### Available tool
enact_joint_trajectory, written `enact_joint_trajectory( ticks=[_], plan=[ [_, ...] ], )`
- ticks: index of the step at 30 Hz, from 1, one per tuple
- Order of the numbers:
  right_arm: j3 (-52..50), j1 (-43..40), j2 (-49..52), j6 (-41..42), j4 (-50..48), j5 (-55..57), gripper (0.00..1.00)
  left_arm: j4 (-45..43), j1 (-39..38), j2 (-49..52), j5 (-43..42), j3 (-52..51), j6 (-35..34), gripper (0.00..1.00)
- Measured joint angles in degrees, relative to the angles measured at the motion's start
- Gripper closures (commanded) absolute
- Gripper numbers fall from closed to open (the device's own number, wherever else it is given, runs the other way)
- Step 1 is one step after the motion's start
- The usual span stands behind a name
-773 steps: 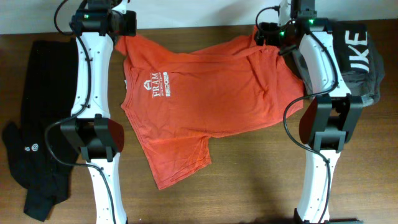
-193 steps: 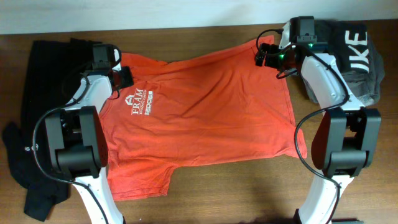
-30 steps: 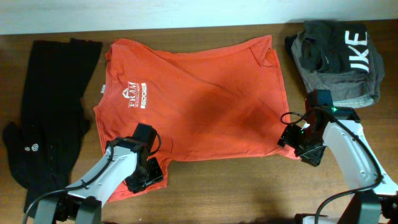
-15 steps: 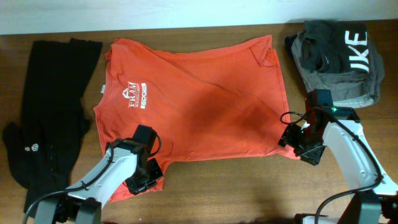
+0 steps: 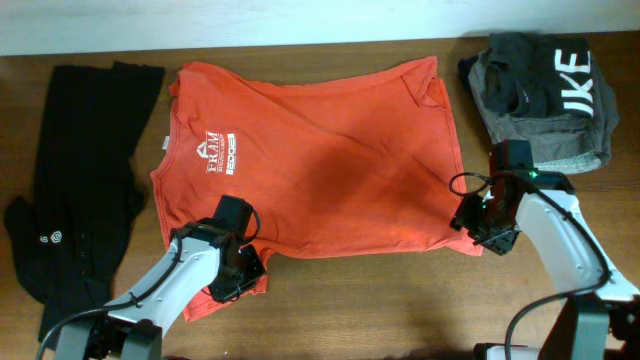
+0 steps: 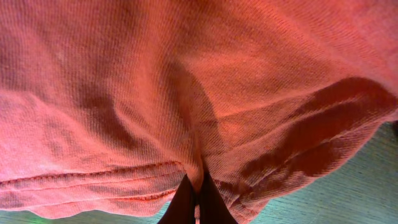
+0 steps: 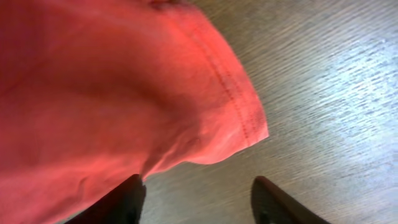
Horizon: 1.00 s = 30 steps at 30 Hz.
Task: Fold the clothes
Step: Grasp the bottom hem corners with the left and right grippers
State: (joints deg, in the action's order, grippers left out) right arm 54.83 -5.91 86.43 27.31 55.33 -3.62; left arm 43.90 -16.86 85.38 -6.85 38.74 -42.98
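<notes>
Where it lies between its two neighbours, the main item is one orange-red short-sleeved cotton T-shirt (image 5: 320, 170). It is spread almost flat on a brown wooden bench (image 5: 380, 300), white chest lettering (image 5: 218, 157) facing up.

Neighbours: a long black garment (image 5: 85, 170) just beside it on the left, and a dark grey white-lettered garment (image 5: 540, 90) bunched near its far right corner.

- Left claw (image 6: 194, 202): pressed together, pinching a small ridge of the red cloth close to a stitched hem (image 6: 93, 177). From above it sits at the near left sleeve (image 5: 222, 295).
- Right claw (image 7: 199, 202): spread wide. The T-shirt's near right corner (image 7: 245, 127) lies just ahead of the gap and is not gripped, with bare wood between the fingers.

Handling, as I judge it:
- The fabric looks light, soft and quite limp, with no stiffness to hold a line.
- It would sag and drape from whatever point is lifted.
- The knit looks matte, so it is more likely to drag on the wood than to slide.
- It is not fragile.

Where to take hold:
- The doubled, stitched edges at corners and sleeve ends, where the cloth is thickest.
- Two holds well apart, so the span between them comes up taut rather than bunching.
- The right corner looks the readiest.
</notes>
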Motion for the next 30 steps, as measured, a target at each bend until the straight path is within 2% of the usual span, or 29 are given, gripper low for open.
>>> enact_joint_trajectory(
  ticks=[17, 19, 20, 21, 22, 30],
  plan=[
    [-0.1, 0.0, 12.0, -0.1, -2.6, 2.3, 0.52, -0.5, 0.0, 0.0, 0.0, 0.0, 0.0, 0.99],
    [-0.2, 0.0, 13.1, 0.1, -3.3, 2.3, 0.58, -0.5, 0.0, 0.0, 0.0, 0.0, 0.0, 0.99],
    [-0.3, 0.0, 13.6, 0.2, -3.4, 2.3, 0.64, -0.5, 0.0, 0.0, 0.0, 0.0, 0.0, 0.99],
    [-0.3, 0.0, 13.7, 0.4, -3.6, 2.1, 0.86, -0.5, 0.0, 0.0, 0.0, 0.0, 0.0, 0.99],
    [-0.3, 0.0, 13.7, 0.5, -3.7, 1.9, 0.96, -0.5, 0.0, 0.0, 0.1, 0.0, 0.0, 0.99],
    [-0.3, 0.1, 13.9, 1.2, -3.1, 2.3, 0.96, 0.1, 0.7, 0.0, 0.1, 1.0, 0.1, 0.99]
  ],
)
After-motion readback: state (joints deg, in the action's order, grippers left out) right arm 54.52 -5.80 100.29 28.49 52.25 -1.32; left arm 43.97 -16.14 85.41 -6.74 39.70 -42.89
